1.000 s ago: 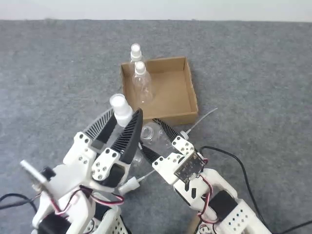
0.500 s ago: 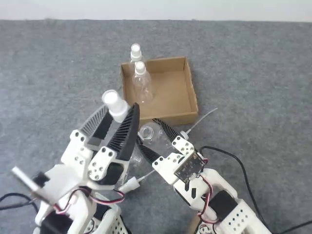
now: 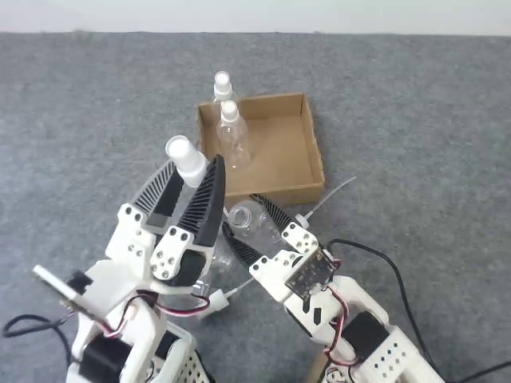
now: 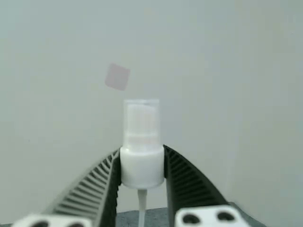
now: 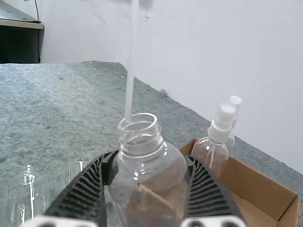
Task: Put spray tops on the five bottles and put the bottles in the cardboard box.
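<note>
White spray top (image 4: 140,130), pinched in the left gripper (image 4: 141,153), hangs over the open bottle (image 5: 141,142) that the right gripper (image 5: 149,161) clamps upright beside the box (image 3: 314,163), its tube (image 5: 129,71) apparently lined up with the neck for fitting.

The high camera hung above and behind both arms, looking steeply down over the bench (image 3: 415,120) toward the back wall (image 3: 255,14). Each wrist camera sat close behind its own jaws, sighting out between them. The left faced a pale wall (image 4: 227,71). The right looked low across the bench at the cardboard box (image 5: 258,191), which the high view shared.
</note>
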### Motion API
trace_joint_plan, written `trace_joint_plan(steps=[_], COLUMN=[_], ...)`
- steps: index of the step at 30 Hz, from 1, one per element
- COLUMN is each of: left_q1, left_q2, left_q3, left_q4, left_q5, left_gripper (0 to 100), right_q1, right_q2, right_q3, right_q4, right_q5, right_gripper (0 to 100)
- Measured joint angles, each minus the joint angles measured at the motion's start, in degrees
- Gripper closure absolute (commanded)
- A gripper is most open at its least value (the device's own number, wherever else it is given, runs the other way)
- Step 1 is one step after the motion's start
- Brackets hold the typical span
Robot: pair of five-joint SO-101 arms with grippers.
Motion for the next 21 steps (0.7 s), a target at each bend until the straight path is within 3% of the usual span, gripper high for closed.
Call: trace_joint_plan(steps=[21], left_q1=[5.19], left_q2=[0.0], left_q3=[-2.64], left_q4=[5.71], left_q5=[0.09], left_gripper=[99], right_q1=[-0.7], right_q2=[0.0], right_q3=[0.0], right_q4=[0.0], right_q5=[0.7], right_gripper=[97.2])
